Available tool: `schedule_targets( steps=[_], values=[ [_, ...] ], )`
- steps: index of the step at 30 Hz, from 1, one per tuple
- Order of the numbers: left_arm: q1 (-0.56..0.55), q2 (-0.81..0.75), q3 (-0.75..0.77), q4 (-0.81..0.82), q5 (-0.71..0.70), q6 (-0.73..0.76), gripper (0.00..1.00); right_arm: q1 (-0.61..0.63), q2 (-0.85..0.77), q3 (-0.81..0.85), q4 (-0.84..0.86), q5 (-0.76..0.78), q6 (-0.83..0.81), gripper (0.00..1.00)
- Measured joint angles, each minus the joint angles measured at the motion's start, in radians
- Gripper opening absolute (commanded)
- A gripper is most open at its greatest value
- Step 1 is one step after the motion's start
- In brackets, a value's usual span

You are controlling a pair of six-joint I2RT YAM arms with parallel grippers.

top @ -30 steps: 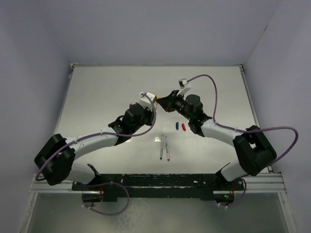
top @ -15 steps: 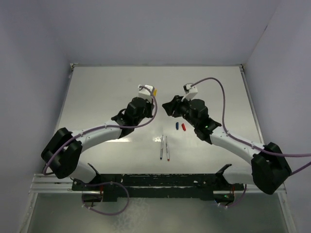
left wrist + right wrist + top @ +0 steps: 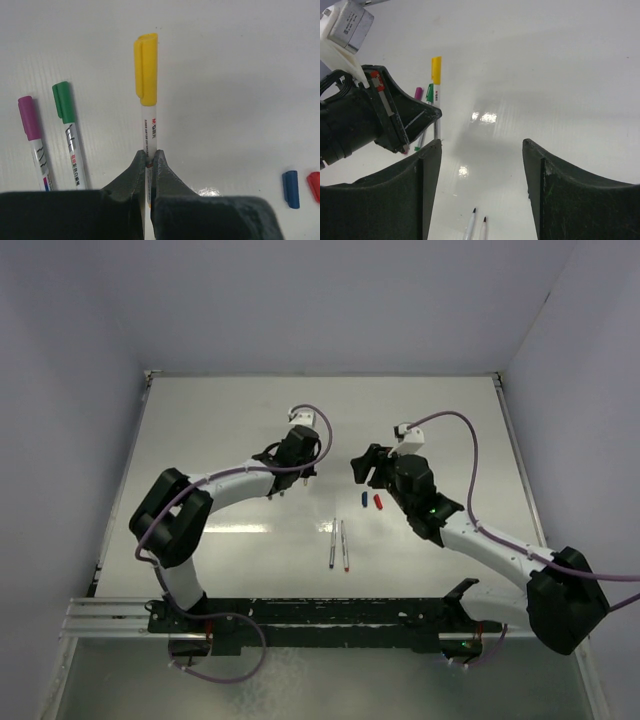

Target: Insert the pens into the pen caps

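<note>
You are working over a white tabletop [image 3: 200, 440] that is offering wide bare stretches toward its far edge and both side edges, so room for swinging is plentiful. The tight spot is the middle, where both arms are crowding.

Your left claw [image 3: 149, 160] is pinching the barrel of the yellow-capped pen [image 3: 150, 127] just left of centre. Your right claw [image 3: 481, 143] is hanging wide and holding nothing, just beside the centre.

The purple-capped pen [image 3: 36, 137] and green-capped pen [image 3: 71, 137] are lying next to the yellow one, so three pens are looking done.

Two bare pens [image 3: 338, 545] are lying side by side between the centre and the near edge. The blue cap [image 3: 363, 499] and red cap [image 3: 378, 502] are waiting at the centre, just beyond them, so two insertions are remaining.
</note>
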Motion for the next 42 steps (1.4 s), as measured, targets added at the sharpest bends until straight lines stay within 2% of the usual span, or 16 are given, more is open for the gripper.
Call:
schedule_targets(
  steps=[6,13,19,26,33,38,40,42],
  values=[
    [0.038,0.092,0.056,-0.088,-0.011,-0.07,0.0,-0.001,0.01,-0.003,-0.014,0.039,0.02,0.79],
    [0.062,0.138,0.078,-0.138,-0.008,-0.101,0.01,-0.001,0.01,-0.032,-0.023,0.082,0.044,0.8],
    [0.069,0.156,0.095,-0.159,-0.008,-0.114,0.17,-0.001,0.01,-0.045,-0.029,0.089,0.054,0.81],
    [0.078,0.172,0.103,-0.172,-0.008,-0.129,0.19,-0.001,0.01,-0.045,-0.038,0.09,0.055,0.81],
    [0.078,0.172,0.111,-0.18,0.001,-0.127,0.36,-0.001,0.016,-0.045,-0.046,0.097,0.056,0.85],
    [0.078,0.156,0.114,-0.195,0.009,-0.123,0.39,-0.001,0.016,-0.045,-0.05,0.126,0.056,0.83],
    [0.078,0.139,0.114,-0.199,0.016,-0.118,0.47,-0.001,0.016,-0.045,-0.052,0.143,0.056,0.82],
    [0.078,0.112,0.114,-0.203,0.028,-0.108,0.65,-0.001,0.016,-0.046,-0.055,0.164,0.056,0.8]
  ],
)
